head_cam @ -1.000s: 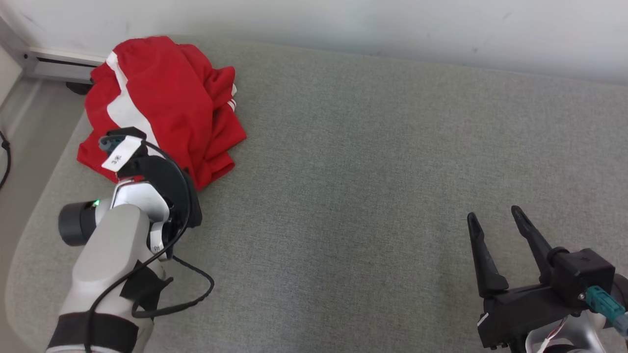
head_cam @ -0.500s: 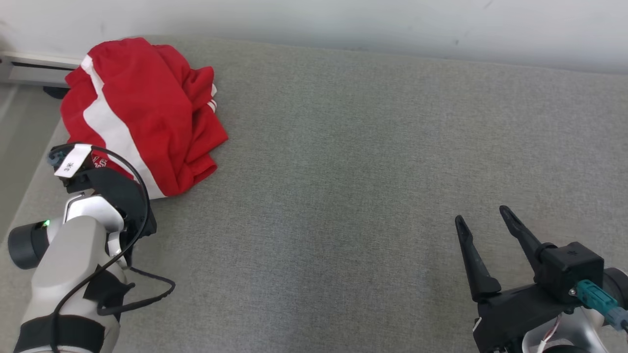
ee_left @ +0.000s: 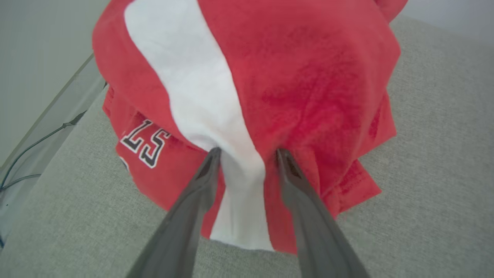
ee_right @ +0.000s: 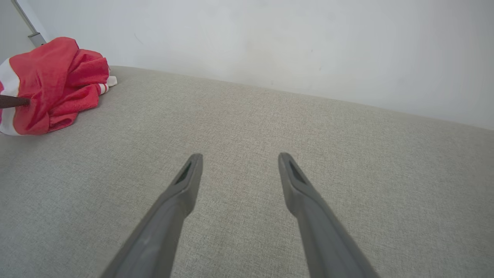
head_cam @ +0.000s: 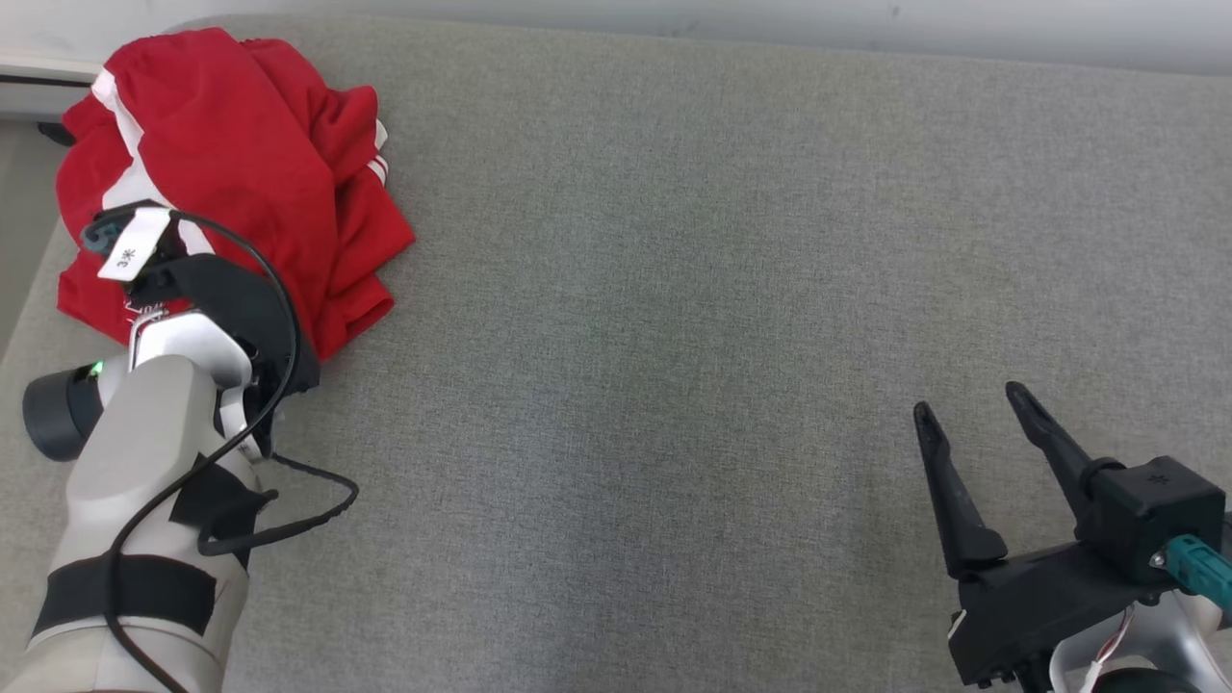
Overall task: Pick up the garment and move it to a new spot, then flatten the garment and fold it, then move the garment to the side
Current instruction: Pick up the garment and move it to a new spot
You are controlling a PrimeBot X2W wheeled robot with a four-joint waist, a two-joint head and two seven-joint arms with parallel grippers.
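garment [head_cam: 250, 154] at 10 o'clock: likely soft, light, limp | grip: bunched white stripe [ee_left: 193, 77] fold | left jaws spread astride it | right jaws spread, empty

Head view: looks forward and down from high over the cushion [head_cam: 674, 289], well back. Left wrist view: looks along its fingers [ee_left: 195, 208], pressed close to the garment [ee_left: 308, 77]. Right wrist view: sits low over the cushion, faces the wall [ee_right: 270, 38], farther off. Share garment and cushion, all three.
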